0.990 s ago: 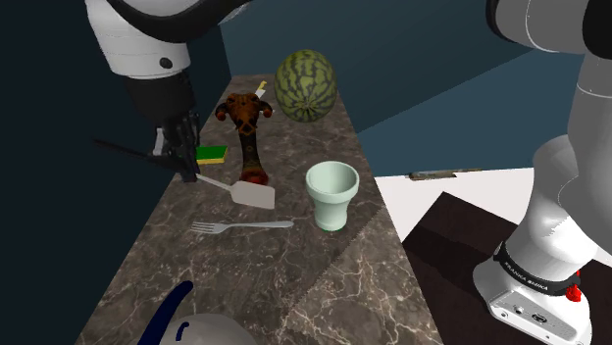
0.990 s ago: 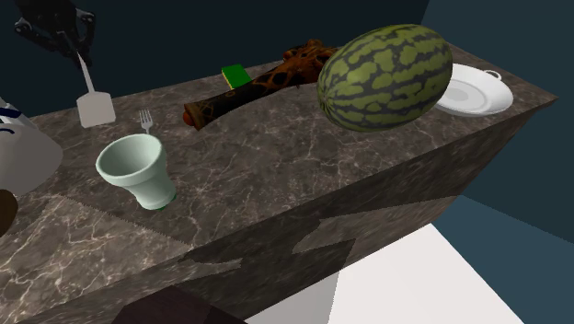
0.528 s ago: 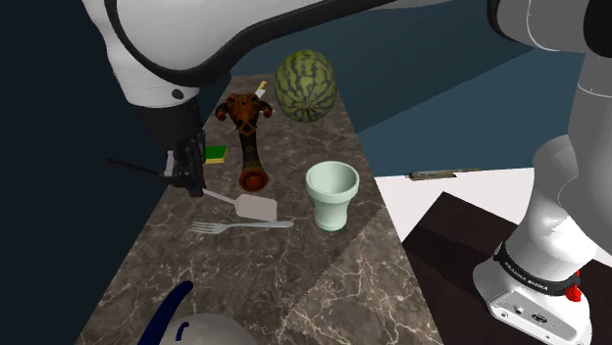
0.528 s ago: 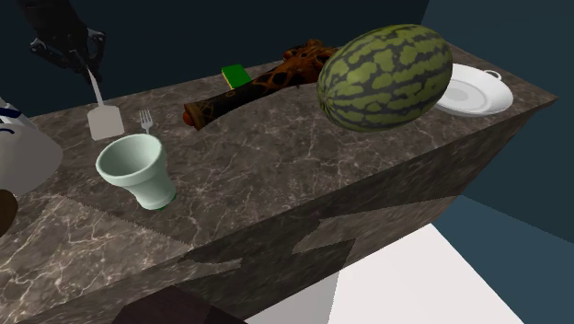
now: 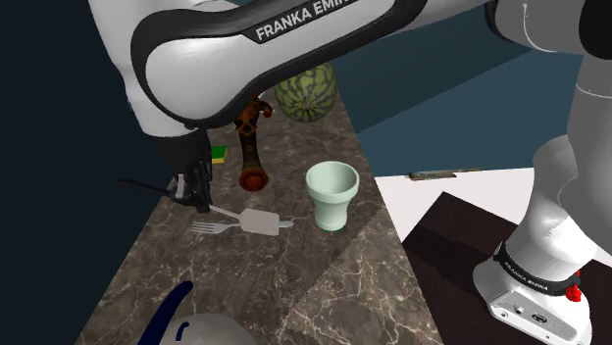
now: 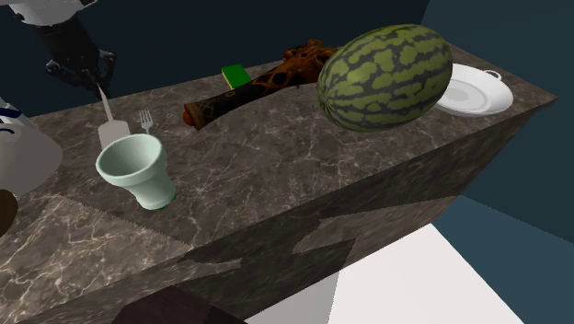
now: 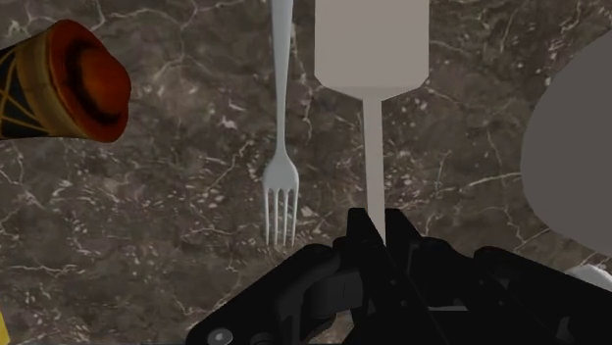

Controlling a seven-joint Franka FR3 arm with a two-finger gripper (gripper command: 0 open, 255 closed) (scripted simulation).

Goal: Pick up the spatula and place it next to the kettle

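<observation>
The spatula (image 5: pixel 257 221) has a dark handle, a thin pale neck and a flat grey blade. My black gripper (image 5: pixel 199 196) is shut where the handle meets the neck and holds the spatula just above the marble counter (image 5: pixel 324 284). The blade hangs over the fork's handle (image 5: pixel 280 224), pointing toward the cup (image 5: pixel 331 194). In the wrist view the fingers (image 7: pixel 365 235) clasp the handle of the spatula (image 7: pixel 371 49), with the fork (image 7: pixel 281 186) beside it. The white kettle (image 5: pixel 201 328) with a dark blue handle sits at the counter's near end; its pale body (image 7: pixel 574 147) bulges in beside the gripper.
A brown carved vase (image 5: pixel 250 157) lies on its side behind the spatula, with a green sponge (image 5: pixel 218 153) and a watermelon (image 6: pixel 386 74) beyond it. A white plate (image 6: pixel 471 92) sits at the far end. The pale green cup (image 6: pixel 138 170) stands near the counter's edge.
The gripper has carried the spatula down the counter toward the kettle end. The blade moved from beside the vase's mouth to over the fork.
</observation>
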